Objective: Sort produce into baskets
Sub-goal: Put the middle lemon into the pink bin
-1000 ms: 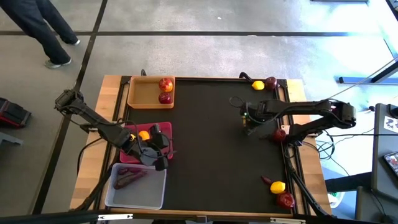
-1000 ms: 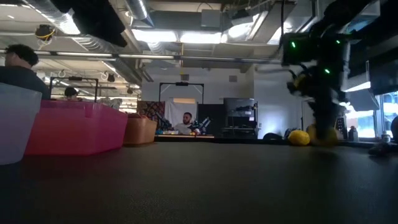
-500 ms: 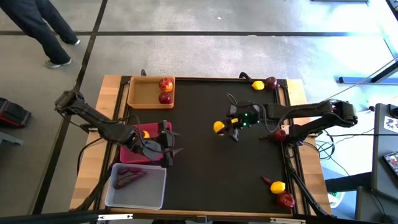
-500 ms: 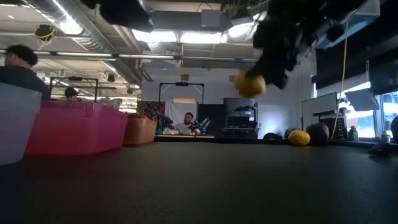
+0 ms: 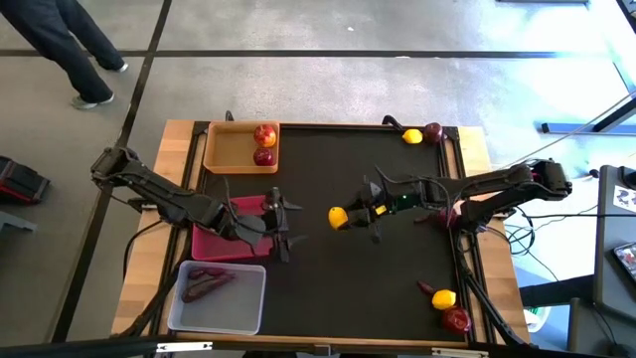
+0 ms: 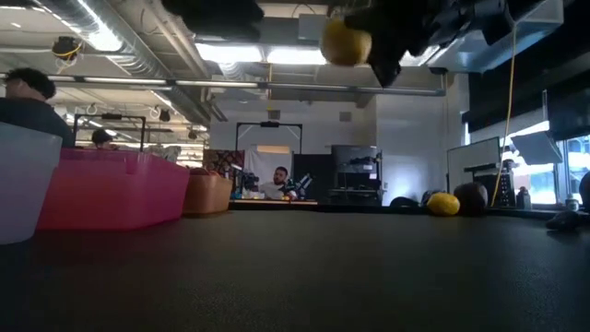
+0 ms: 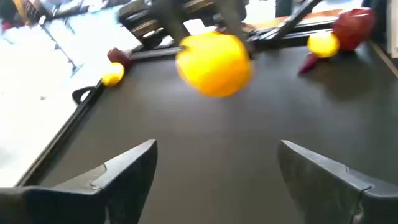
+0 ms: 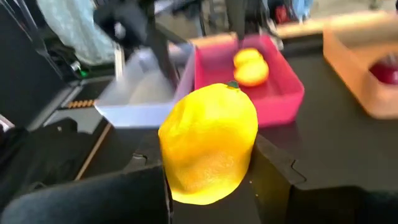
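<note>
My right gripper (image 5: 345,216) is shut on a yellow lemon (image 5: 338,216) above the table's middle; the lemon also shows in the low view (image 6: 346,41) and the left wrist view (image 7: 214,62). My left gripper (image 5: 287,227) stands open beside the pink tray (image 5: 214,245), its fingers (image 7: 124,171) pointing at the lemon, a short way from it. The pink tray holds two lemons (image 8: 250,67). The tan tray (image 5: 224,149) holds two apples (image 5: 264,135). The whitish tray (image 5: 234,308) holds purple roots (image 5: 204,283). My right gripper pinches the lemon's two sides (image 8: 247,163) between its two fingers. The fingers reach out almost level from the table's right side. The lemon is lifted clear, high above the table.
A lemon (image 5: 412,136) and an apple (image 5: 433,131) lie at the far right corner. An apple (image 5: 447,214) lies under the right arm. A root (image 5: 425,288), a lemon (image 5: 444,297) and an apple (image 5: 456,319) lie at the near right. People show beyond the table.
My right gripper has risen with the lemon and carried it toward the table's left, tipping from pointing down to almost level. My left gripper has swung off the pink tray toward the table's middle and turned to face the lemon.
</note>
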You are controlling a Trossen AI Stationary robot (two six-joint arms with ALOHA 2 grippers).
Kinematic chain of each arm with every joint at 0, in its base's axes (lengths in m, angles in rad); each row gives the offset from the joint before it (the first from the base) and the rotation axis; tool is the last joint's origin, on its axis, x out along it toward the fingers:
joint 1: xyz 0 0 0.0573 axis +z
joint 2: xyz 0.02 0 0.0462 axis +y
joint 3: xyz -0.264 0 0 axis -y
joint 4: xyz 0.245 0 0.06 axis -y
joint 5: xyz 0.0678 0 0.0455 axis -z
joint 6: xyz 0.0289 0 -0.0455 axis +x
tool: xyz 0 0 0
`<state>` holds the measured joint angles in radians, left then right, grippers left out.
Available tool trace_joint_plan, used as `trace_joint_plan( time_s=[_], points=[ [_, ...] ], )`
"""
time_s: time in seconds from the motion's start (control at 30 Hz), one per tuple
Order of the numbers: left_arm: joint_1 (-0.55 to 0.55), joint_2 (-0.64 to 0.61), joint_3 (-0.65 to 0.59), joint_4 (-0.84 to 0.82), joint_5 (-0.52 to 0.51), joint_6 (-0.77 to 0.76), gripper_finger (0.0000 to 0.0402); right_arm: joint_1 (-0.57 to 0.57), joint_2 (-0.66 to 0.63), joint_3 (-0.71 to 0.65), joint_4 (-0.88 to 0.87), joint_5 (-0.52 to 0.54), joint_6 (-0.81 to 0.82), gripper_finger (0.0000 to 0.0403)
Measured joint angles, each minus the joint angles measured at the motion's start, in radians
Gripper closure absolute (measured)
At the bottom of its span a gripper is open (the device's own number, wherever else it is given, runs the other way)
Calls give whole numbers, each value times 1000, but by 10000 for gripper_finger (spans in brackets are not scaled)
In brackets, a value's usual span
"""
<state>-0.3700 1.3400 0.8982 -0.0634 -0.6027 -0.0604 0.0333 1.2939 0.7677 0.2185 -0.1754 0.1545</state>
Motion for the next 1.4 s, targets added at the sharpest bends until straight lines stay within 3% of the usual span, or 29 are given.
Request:
trace_joint_plan(
  time_s=[0.3, 0.47, 0.63, 0.9, 1.13, 1.4],
  points=[
    [5, 119, 0, 300, -17, 318, 61, 16, 59, 0, 141, -1, 5, 291],
    [21, 126, 0, 351, -43, 376, 61, 27, 104, 0, 211, -1, 6, 291],
    [27, 126, 0, 352, -43, 311, 61, 26, 127, 0, 258, -1, -19, 290],
    [39, 126, 0, 398, -8, 59, 61, 26, 132, 0, 259, 14, -243, 290],
    [70, 127, 0, 433, 26, -154, 61, 26, 132, 0, 292, 52, -307, 290],
    [94, 160, 0, 454, 86, -195, 63, 26, 132, 0, 354, 51, -344, 290]
  ],
)
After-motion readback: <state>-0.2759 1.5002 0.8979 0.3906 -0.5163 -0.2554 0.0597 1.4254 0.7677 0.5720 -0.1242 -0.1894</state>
